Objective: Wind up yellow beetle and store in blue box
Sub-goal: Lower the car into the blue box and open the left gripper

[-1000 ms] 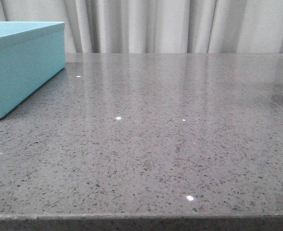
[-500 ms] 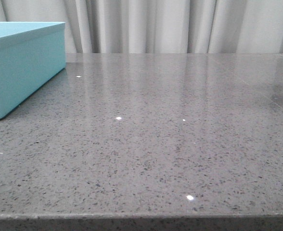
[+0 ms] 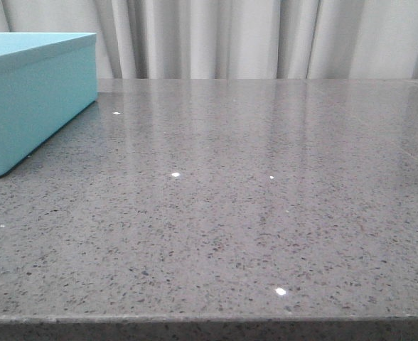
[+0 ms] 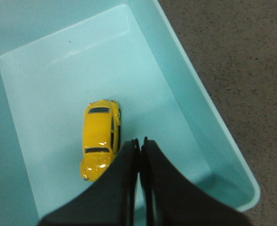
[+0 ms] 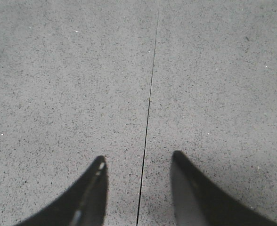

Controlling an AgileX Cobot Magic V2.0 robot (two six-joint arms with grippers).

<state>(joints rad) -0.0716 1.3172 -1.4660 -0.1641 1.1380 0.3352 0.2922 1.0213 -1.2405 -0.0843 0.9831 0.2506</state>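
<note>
I see the yellow beetle (image 4: 100,139) on the blue box (image 4: 185,117) floor, under my clenched, empty left gripper (image 4: 139,143); right gripper (image 5: 138,162) spread over bare table (image 5: 214,84).

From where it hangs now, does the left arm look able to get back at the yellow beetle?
Probably yes: the left claw is shut above the open blue box, beetle uncovered on its floor.

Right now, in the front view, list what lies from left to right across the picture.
blue box at the far left → bare grey speckled table across the rest, with a white curtain hanging behind. No hand and no toy car show in this view.
</note>
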